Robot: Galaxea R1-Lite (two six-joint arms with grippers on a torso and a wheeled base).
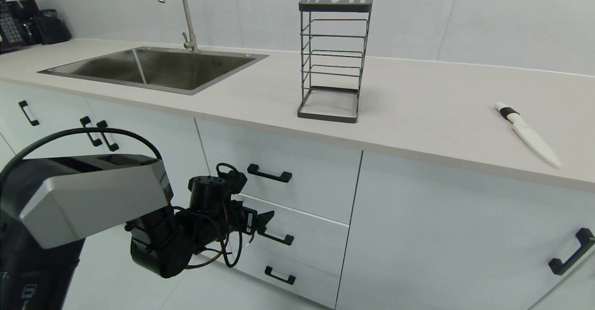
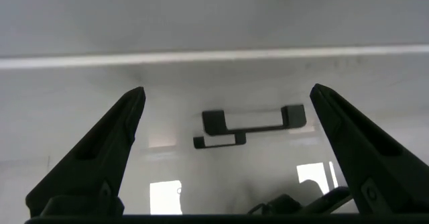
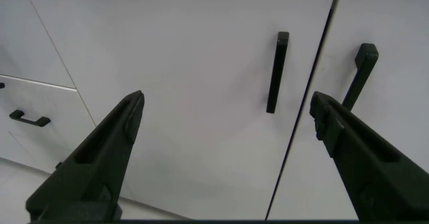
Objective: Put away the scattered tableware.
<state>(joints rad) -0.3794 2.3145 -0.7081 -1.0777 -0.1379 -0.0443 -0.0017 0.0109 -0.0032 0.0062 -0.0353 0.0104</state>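
A white knife [image 1: 527,134] with a black band on its handle lies flat on the counter [image 1: 418,110] at the far right, near the front edge. A tall black wire rack [image 1: 333,54] with a slotted top stands empty at mid-counter. My left gripper [image 1: 267,217] hangs low below the counter, in front of the drawers, open [image 2: 228,93] and facing a black drawer handle [image 2: 255,119] with nothing between its fingers. My right gripper [image 3: 228,98] is open too, pointing at white cabinet doors with two black vertical handles [image 3: 276,72].
A steel sink [image 1: 116,83] with a curved faucet [image 1: 179,8] is set into the counter's left part. Black appliances stand at the far left corner. White drawers and doors with black handles [image 1: 269,175] run under the counter.
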